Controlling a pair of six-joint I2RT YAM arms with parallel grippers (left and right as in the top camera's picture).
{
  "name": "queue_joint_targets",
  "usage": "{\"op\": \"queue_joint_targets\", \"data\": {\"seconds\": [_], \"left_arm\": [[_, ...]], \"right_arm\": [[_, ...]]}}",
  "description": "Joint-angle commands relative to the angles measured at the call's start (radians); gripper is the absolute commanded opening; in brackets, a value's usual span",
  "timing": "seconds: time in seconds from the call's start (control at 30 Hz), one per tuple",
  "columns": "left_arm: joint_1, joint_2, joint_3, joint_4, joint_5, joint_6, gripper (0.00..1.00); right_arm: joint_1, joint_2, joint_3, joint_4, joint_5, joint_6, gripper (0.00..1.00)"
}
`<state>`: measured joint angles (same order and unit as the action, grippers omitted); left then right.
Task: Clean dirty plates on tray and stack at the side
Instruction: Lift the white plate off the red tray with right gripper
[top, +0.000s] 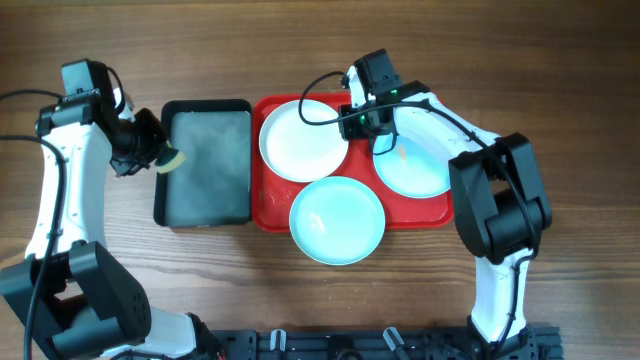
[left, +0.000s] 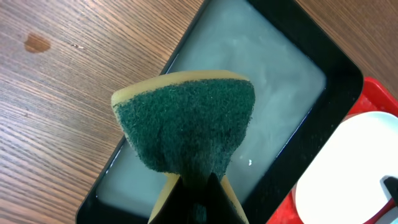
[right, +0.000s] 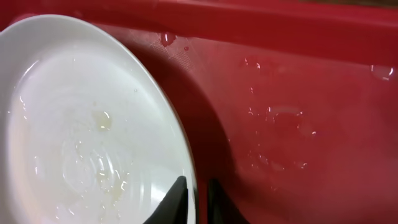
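Liquid (left: 249, 81) – cloudy, grey-white – fills the grey tray (top: 205, 105), which has a black rim and sits just left of the red tray (top: 265, 205), edges touching or nearly so.

Red tray holds all three plates:
- white plate (top: 303, 140) at back-left, wet film and faint yellowish smears on it in the right wrist view
- front aqua plate (top: 337, 220) overhangs the near rim of the red tray; it meets the white plate's edge, can't tell if they overlap
- right aqua plate (top: 415, 170) on the right side, partly under the right arm

Drops (right: 273, 115) of water are scattered on the bare red floor beside the white plate.

Right gripper (right: 196, 202): fingers nearly together, straddling the white plate's right rim – one over the plate, one outside – pinching it.

Left gripper (left: 196, 196): closed on a sponge (left: 186, 124), green scouring face toward the camera, yellow body behind. It hangs over the left edge of the grey tray, above the liquid.

Table (top: 560, 60) is brown wood grain, with one small brown stain (left: 37, 42) left of the grey tray. Nothing of the room shows past the tabletop.
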<state>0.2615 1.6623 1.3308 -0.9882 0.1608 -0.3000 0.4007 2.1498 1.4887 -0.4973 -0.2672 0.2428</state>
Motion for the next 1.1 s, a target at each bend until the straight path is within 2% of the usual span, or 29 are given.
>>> {"op": "queue_joint_targets", "data": {"seconds": [0.0, 0.33, 0.63, 0.87, 1.07], "left_arm": [[-0.027, -0.026, 0.008, 0.000, 0.002, 0.035, 0.04], [-0.047, -0.026, 0.008, 0.000, -0.006, 0.035, 0.04], [-0.048, -0.026, 0.008, 0.008, -0.126, 0.070, 0.04], [-0.048, -0.026, 0.008, 0.003, -0.106, 0.140, 0.04], [-0.048, -0.026, -0.049, 0.019, 0.011, 0.218, 0.04]], "right_arm": [[0.006, 0.022, -0.009, 0.014, 0.016, 0.023, 0.06], [-0.016, -0.005, 0.061, 0.028, 0.015, 0.021, 0.04], [-0.014, -0.169, 0.064, 0.019, 0.092, 0.020, 0.04], [-0.008, -0.240, 0.064, 0.063, 0.119, 0.047, 0.04], [0.071, -0.235, 0.064, 0.133, 0.210, 0.100, 0.04]]}}
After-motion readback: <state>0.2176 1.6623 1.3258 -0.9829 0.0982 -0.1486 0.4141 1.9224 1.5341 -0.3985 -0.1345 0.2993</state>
